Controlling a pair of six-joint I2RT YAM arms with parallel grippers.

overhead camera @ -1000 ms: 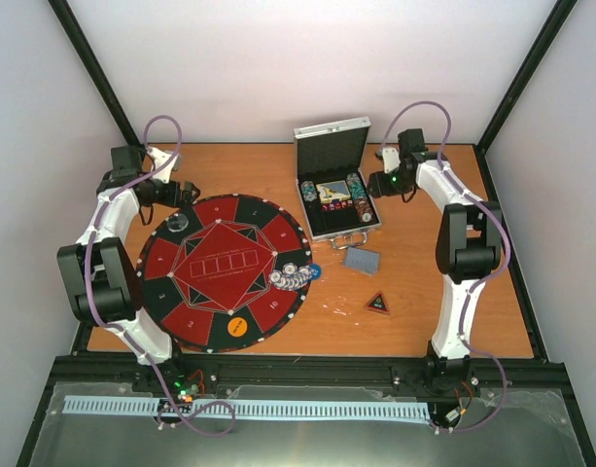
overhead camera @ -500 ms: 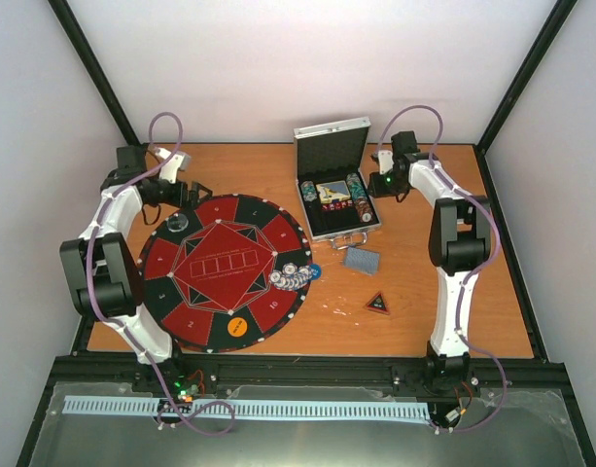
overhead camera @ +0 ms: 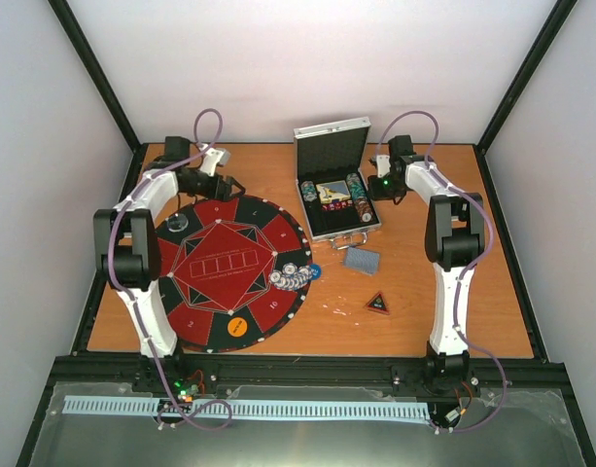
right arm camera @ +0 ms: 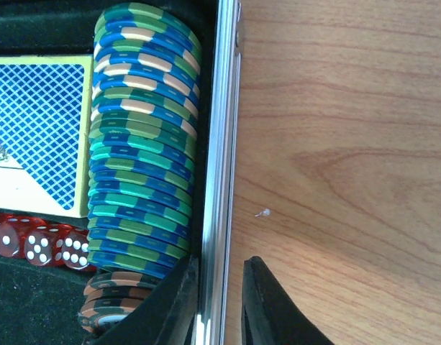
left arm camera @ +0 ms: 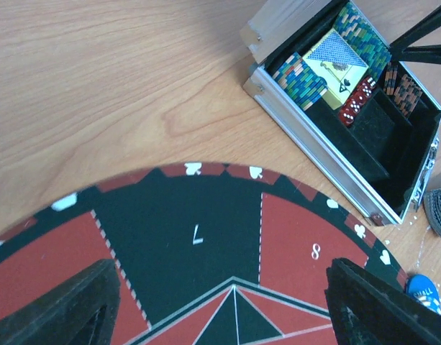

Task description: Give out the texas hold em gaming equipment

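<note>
My left gripper point(overhead camera: 227, 185) hangs wide open and empty over the far edge of the round mat; its jaws point(left arm camera: 220, 316) frame sections 7 and 8. My right gripper point(overhead camera: 380, 185) stands at the open case's right wall point(right arm camera: 220, 144). Its fingers point(right arm camera: 267, 309) are a narrow gap apart, one on each side of the wall, with a sliver of wood showing beside the outer one. A green-blue chip stack point(right arm camera: 141, 144), a card deck point(right arm camera: 37, 136) and red dice point(right arm camera: 40, 244) lie in the case. Loose chips point(overhead camera: 293, 275), a blue disc point(overhead camera: 314, 271), a yellow disc point(overhead camera: 236, 326) and a clear disc point(overhead camera: 178, 224) lie on the mat. Cards point(overhead camera: 362, 260) and the triangle marker point(overhead camera: 376, 304) lie on the table.
The silver case point(overhead camera: 322, 136) stands open at the back centre, lid upright. The red-and-black mat point(overhead camera: 205, 292) covers the left half of the table. In the left wrist view the case point(left arm camera: 328, 165) is at the upper right, the blue disc point(left arm camera: 424, 291) at the lower right.
My left arm has swung right from the table's back-left corner to the mat's far edge. My right gripper has moved lower at the case. The objects have not moved.
</note>
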